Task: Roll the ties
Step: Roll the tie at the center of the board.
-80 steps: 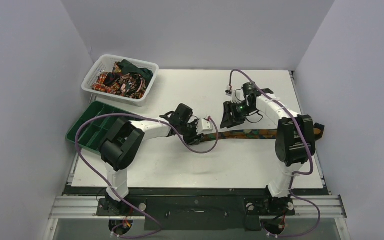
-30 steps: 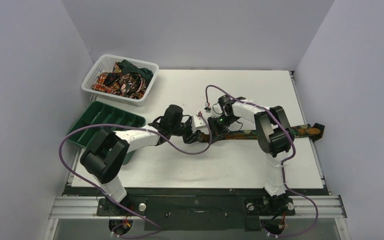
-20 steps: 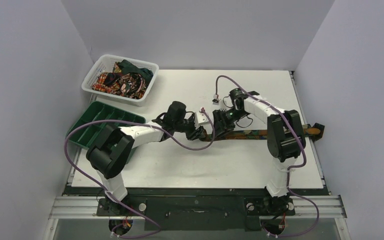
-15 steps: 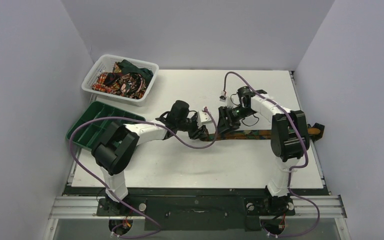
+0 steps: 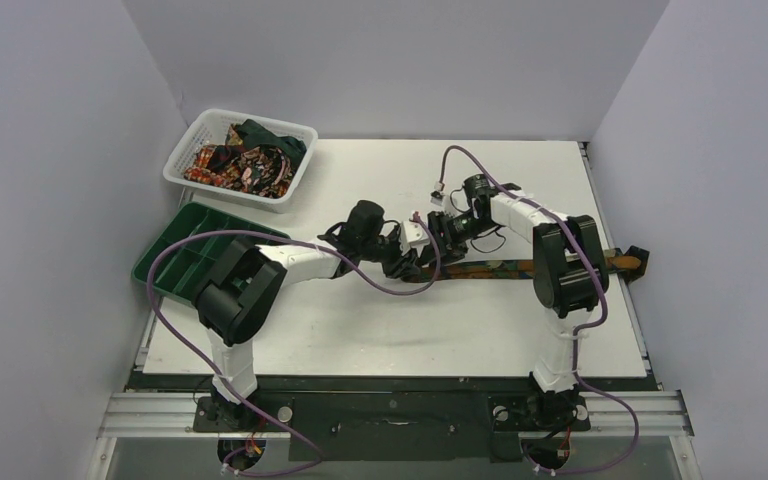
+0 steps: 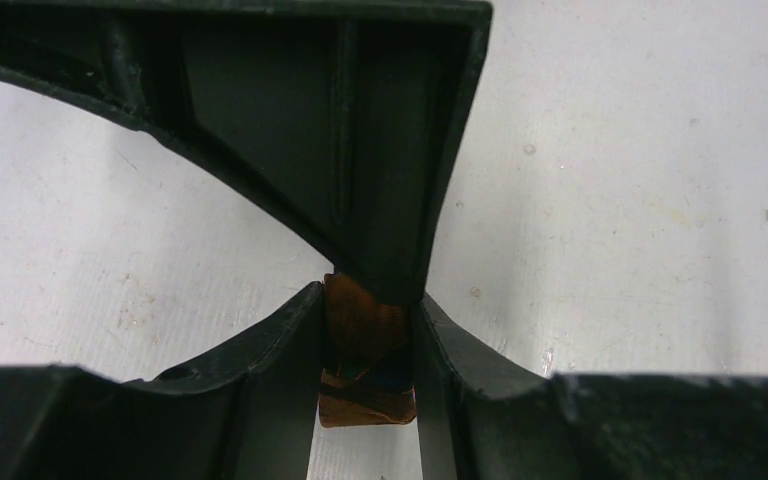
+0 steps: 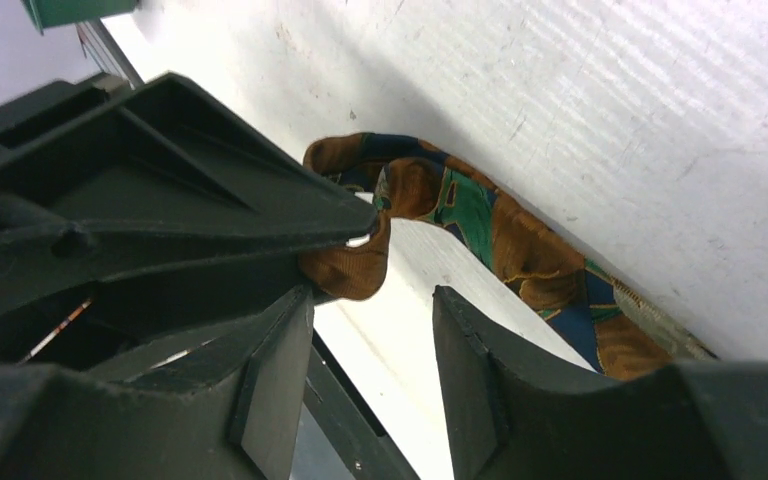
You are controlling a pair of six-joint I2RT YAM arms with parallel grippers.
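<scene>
Brown-teal tie point(image 5: 505, 267) is running rightward along your bench point(image 5: 380, 320); your left end effector point(image 5: 407, 262) is clamping its left tip, your right end effector point(image 5: 439, 234) is hovering parted beside it.

light: bright, even, falling from above | shadows: lying soft on the table point(image 5: 290, 335) | focus: near fingers point(image 6: 380, 150) blurring in wrist views

No text, label, brand, number or sign is legible in any view.
</scene>
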